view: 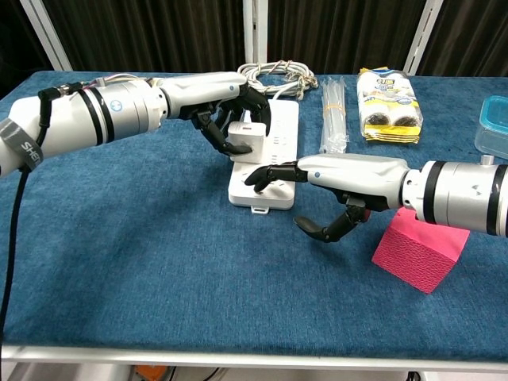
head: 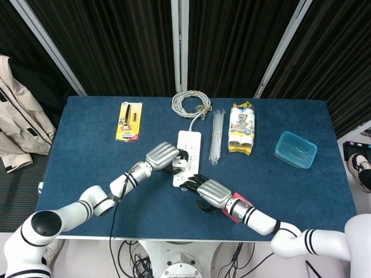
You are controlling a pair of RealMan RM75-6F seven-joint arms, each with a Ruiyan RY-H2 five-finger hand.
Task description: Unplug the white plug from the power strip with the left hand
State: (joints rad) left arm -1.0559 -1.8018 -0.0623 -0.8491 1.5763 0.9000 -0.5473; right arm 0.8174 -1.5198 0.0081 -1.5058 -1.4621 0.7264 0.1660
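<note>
The white power strip (view: pixel 274 163) (head: pixel 189 143) lies mid-table, its cable running back to a coil. My left hand (view: pixel 214 99) (head: pixel 163 157) grips the white plug (view: pixel 244 136) (head: pixel 181 164) between thumb and fingers, and the plug sits tilted just above the strip's middle. The fingers hide its prongs, so I cannot tell whether they are clear of the socket. My right hand (view: pixel 343 184) (head: pixel 210 192) reaches in from the right, holding nothing, fingers spread. Its fingertips (view: pixel 258 176) press on the strip's near end.
A coiled grey cable (head: pixel 191 104) lies at the back. Also there are a yellow blister pack (head: pixel 128 121), a bundle of clear sticks (head: pixel 216 136), a pack of rolls (head: pixel 242 128), a blue box (head: pixel 295 149) and a pink block (view: pixel 419 246) under the right forearm.
</note>
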